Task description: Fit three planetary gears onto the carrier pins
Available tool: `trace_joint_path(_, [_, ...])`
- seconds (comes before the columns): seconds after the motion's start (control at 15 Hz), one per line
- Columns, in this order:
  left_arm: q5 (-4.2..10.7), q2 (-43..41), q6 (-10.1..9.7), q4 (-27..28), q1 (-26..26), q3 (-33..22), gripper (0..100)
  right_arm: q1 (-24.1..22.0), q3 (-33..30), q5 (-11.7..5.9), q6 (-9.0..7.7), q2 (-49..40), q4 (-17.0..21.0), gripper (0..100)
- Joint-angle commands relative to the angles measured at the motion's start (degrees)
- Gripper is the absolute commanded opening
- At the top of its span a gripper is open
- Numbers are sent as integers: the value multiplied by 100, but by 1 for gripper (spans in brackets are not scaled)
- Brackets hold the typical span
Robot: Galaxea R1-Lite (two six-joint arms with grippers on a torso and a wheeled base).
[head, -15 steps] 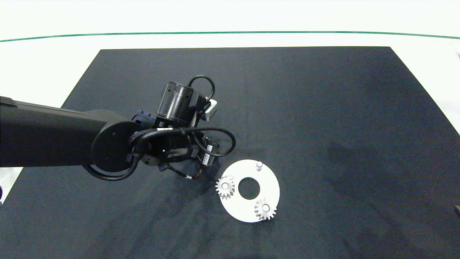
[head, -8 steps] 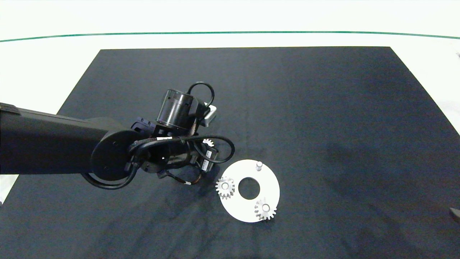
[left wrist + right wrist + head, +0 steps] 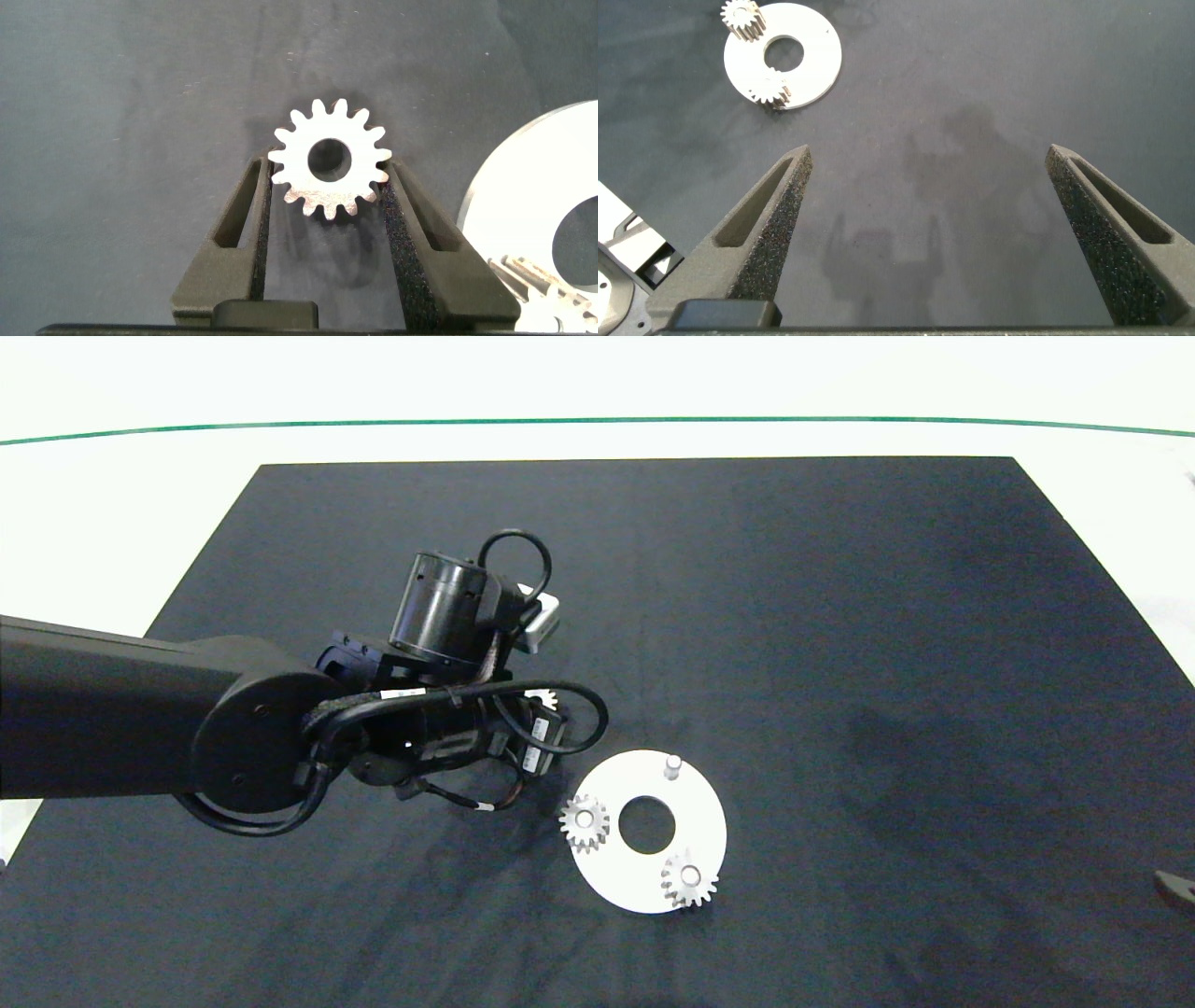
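While two gears sit on the white disc [image 3: 695, 803], my left gripper [image 3: 329, 187] clamps the third gear [image 3: 329, 171]. My right gripper [image 3: 929, 201] gapes wide, empty.

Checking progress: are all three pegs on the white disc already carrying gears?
No: two gears sit on pegs, while the third peg stands bare.

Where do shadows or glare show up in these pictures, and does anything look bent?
Head view: the green line along the far edge bows, a lens effect; the white table glares. Left wrist view: the gear, gripped by the left gripper, casts a soft shadow on the black mat. Right wrist view: the open right gripper throws a faint shadow.
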Motion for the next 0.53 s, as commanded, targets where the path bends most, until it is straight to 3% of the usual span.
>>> trace_joint_path(0.07, [10, -542, 22, -9, -375, 364, 18, 3, 35, -12, -14, 23, 9, 100])
trace_joint_path(0.27, [10, -858, 57, 26, -937, 593, 16, -15, 35, -38, -14, -30, 9, 100])
trace_joint_path(0.47, [37, -832, 40, -18, -1130, 619, 16, -23, 35, -47, -14, -100, -8, 100])
trace_joint_path(0.53, [186, -770, 40, -62, -1201, 566, 16, -23, 62, -47, -14, -197, -8, 100])
